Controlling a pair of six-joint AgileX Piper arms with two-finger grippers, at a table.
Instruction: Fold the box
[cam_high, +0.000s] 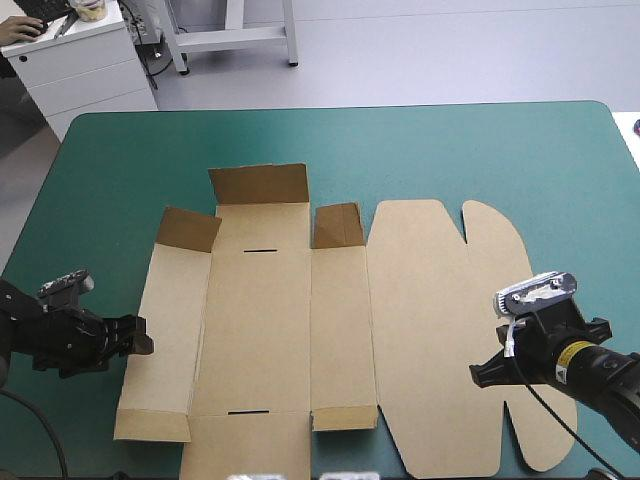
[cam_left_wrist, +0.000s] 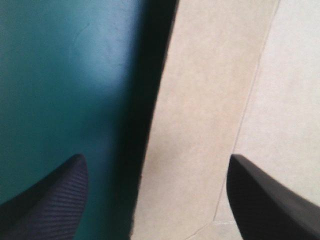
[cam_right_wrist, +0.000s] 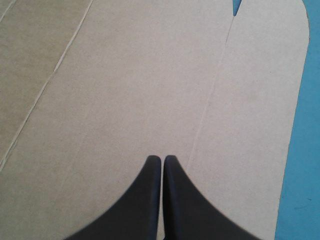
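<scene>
The brown box (cam_high: 290, 330) lies flat mid-table, its far flaps (cam_high: 258, 184) raised. The left gripper (cam_high: 147, 341) is spread wide at the box's left edge. The right gripper (cam_right_wrist: 162, 159) is pressed together over the right-hand panel. Bare teal-green cover (cam_high: 450, 150) lies open beyond.

Left arm (cam_high: 50, 335): low, reaching in from the side.
Left gripper (cam_left_wrist: 156, 160): fingers (cam_left_wrist: 55, 200) wide apart.
Right arm (cam_high: 600, 375): raised, angled inward.
Right gripper (cam_right_wrist: 161, 160): fingers pressed together, tips meeting.

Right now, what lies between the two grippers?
Only the brown board box, mostly flat, in the high view: left gripper at its edge, right gripper over it.
</scene>
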